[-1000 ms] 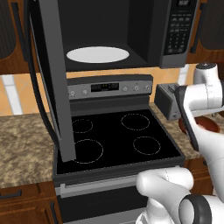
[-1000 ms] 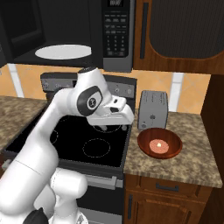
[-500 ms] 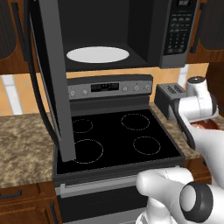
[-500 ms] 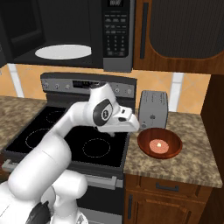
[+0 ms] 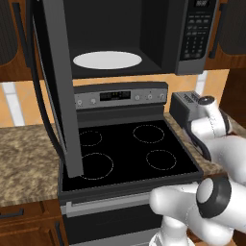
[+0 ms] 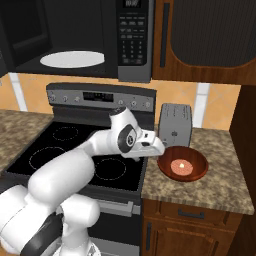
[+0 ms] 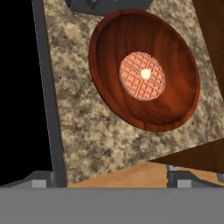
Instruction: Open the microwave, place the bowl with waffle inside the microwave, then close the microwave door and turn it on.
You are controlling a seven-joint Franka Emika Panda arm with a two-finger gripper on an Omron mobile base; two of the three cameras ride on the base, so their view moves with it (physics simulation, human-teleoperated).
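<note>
So the claw (image 7: 111,181) is spread as wide as it goes, nothing in it, hanging short of the bowl (image 7: 144,70), near the counter's front edge. The bowl sits on the granite just right of the stove (image 6: 75,150) and in front of the toaster (image 6: 175,125), waffle (image 7: 142,75) lying flat in the middle. The microwave (image 5: 144,43) above the stove already has its microwave door (image 5: 57,91) swung out, turntable (image 5: 107,60) bare.

My guess: that bowl is rigid, light and glossy, so slippery. I'd pinch the rim, one finger inside and one outside, on the near side. Keep it level or the waffle, which looks loose and featherweight, could slide out.
</note>
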